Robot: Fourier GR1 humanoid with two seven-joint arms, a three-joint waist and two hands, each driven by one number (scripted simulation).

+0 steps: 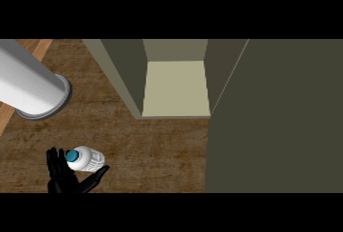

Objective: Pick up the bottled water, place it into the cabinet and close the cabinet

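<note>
Bottled water sits low-left on the desk, seen partly from the side: white ribbed body, teal cap at its left end, so it may be leaning a little, can't tell for sure. One black robot hand is at the bottle, coming in from the lower edge at the view's left: fingers straight up along the bottle's left side, thumb angled out under its lower right, so the bottle sits in the gap between thumb and fingers; spread, not curled round it. Contact on the finger side looks like touching, thumb side just beside. Desk is dark brown wood grain, matte, flat; a lighter wood strip runs along its far-left edge. Cabinet stands up-centre, well apart from the bottle: olive-grey flat panels, sharp straight edges, open front showing a pale cream rectangular inner floor between two side walls. Cabinet door is swung open, a large plain dark olive slab filling the right side of the view from top to bottom. Bare desk lies between the bottle and the cabinet's front lip, bounded on the right by the door's edge. A smooth white-grey cylinder with a rimmed round end stands upright at upper left, near the desk's left edge, apart from bottle and cabinet.
</note>
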